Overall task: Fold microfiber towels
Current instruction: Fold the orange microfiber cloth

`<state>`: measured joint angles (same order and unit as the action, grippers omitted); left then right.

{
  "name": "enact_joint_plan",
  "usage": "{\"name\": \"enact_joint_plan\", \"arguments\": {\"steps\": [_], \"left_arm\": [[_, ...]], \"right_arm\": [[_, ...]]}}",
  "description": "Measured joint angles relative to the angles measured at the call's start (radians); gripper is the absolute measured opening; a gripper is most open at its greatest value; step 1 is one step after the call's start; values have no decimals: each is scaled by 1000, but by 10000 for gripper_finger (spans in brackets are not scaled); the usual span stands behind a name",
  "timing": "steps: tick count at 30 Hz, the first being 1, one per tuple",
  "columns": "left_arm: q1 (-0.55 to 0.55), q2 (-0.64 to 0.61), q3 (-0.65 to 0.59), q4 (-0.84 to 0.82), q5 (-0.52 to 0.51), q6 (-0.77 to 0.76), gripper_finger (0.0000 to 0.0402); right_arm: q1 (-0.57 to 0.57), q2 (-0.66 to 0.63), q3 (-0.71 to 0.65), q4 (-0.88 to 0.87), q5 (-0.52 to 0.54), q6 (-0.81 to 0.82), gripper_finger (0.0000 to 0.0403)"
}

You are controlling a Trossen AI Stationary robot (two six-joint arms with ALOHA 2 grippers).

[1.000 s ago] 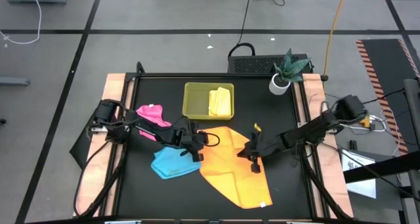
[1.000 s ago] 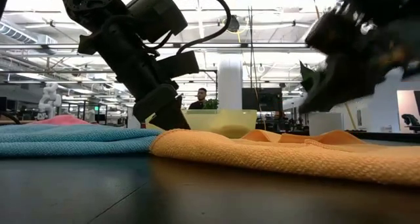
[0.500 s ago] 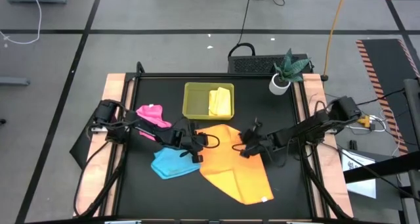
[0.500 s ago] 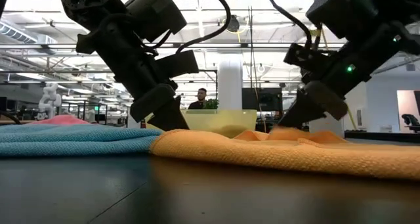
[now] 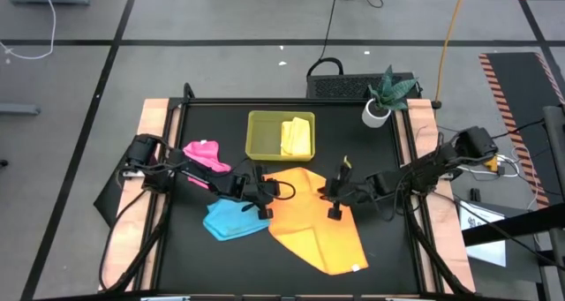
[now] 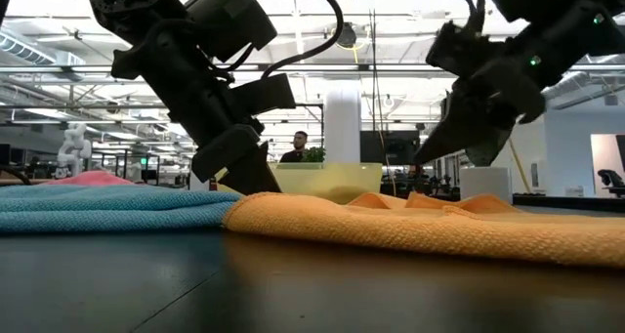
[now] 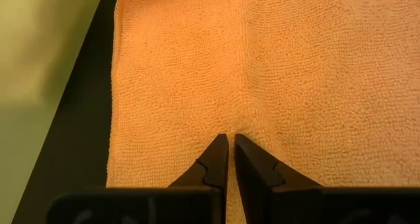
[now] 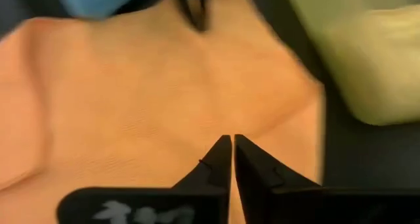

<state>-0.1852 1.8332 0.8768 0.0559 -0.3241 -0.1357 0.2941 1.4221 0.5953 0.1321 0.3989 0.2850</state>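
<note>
Four towels are in view on the desk [image 5: 388, 160]: the yellow towel [image 5: 297, 138] is lying folded in the tray [image 5: 259, 135], the pink towel [image 5: 204, 153] is bunched well to the left of the tray, the blue towel [image 5: 234, 218] is crumpled just beside the left edge of the orange towel [image 5: 316, 226], and the orange towel is spread nearly flat on the near side of the tray.

The orange towel is judged to be the one in hand, at the start of its first fold. The left gripper [image 5: 267, 198] is set down on the orange towel's left edge, its fingers [image 7: 216, 159] pressed together on the cloth; whether a pinch of fabric is caught between them cannot be told. The right gripper [image 5: 334, 204] is seen above the towel's right part, raised a little off the cloth in the low view, its fingers [image 8: 218, 159] closed with nothing held.

For the next move, an opening of the right fingers is called for, then a descent onto the far right corner, so that both corners can be gripped and carried together toward the near edge.
</note>
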Motion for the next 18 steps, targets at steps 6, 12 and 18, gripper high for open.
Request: {"name": "enact_joint_plan", "arguments": {"steps": [6,12,18], "left_arm": [[0,0,0,0,0,-1,31],[0,0,0,1,0,-1,31],[0,0,0,0,0,-1,31]], "right_arm": [[-1,42,0,24,-64,-48,67],[-29,122,0,32,-60,-129,97],[-76,133,0,46,-61,-152,33]]}}
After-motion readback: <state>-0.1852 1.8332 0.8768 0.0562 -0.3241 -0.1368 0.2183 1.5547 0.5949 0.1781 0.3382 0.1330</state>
